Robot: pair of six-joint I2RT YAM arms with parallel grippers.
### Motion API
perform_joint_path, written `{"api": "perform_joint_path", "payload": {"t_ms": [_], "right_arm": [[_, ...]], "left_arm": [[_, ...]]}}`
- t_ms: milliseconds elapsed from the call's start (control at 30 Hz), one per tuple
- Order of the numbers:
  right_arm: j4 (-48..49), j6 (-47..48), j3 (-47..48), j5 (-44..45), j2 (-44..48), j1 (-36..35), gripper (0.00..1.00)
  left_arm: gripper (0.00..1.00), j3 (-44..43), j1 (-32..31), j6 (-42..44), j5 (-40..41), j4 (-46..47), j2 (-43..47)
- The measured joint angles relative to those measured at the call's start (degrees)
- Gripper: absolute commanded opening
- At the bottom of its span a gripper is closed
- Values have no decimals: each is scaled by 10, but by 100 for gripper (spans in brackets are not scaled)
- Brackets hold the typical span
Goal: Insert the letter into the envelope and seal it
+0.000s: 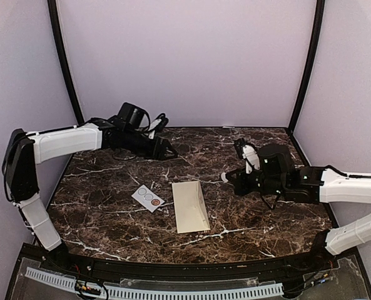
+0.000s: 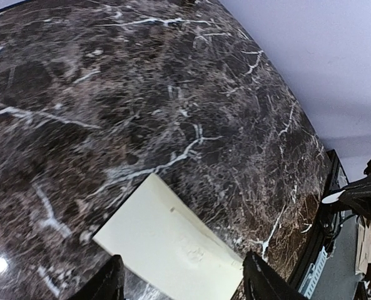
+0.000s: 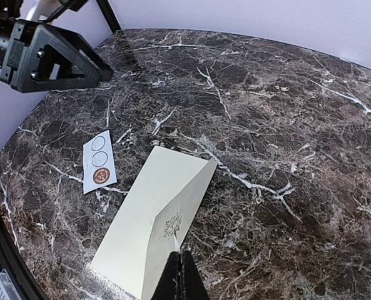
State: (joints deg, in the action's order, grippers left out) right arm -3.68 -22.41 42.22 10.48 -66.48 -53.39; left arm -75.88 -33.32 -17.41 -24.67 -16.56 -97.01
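The cream envelope (image 1: 190, 206) lies flat mid-table with its flap standing half up; an ornate emblem (image 3: 172, 223) sits at the flap's point. The letter shows in no view. My right gripper (image 3: 184, 265) is shut high above the table, and a small thin white piece (image 3: 174, 242) sticks out from between its tips. In the top view that gripper (image 1: 229, 179) hovers to the right of the envelope. My left gripper (image 1: 168, 150) hangs at the back left, away from the envelope. Its fingers (image 2: 107, 282) stand apart, open, with nothing between them; the envelope (image 2: 166, 240) lies far below.
A small white sticker sheet (image 1: 148, 197) lies left of the envelope, with two empty circles and one brown round seal (image 3: 100, 177). The dark marble table (image 1: 110, 219) ends at a black front rail. Purple walls and black posts close in the back and sides.
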Motion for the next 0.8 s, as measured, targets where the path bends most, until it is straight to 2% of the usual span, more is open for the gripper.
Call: {"api": "perform_joint_path", "payload": {"t_ms": [100, 267, 567, 800], "right_arm": [[0, -7, -12, 0, 11, 1, 0], [5, -19, -30, 0, 34, 3, 0], [10, -28, -42, -6, 30, 3, 0], [13, -20, -42, -20, 3, 3, 0]], "left_arm": [[56, -76, -46, 19, -28, 1, -94], [52, -131, -85, 33, -78, 0, -193], [43, -151, -98, 38, -128, 28, -257], [38, -145, -100, 49, -126, 35, -283]]}}
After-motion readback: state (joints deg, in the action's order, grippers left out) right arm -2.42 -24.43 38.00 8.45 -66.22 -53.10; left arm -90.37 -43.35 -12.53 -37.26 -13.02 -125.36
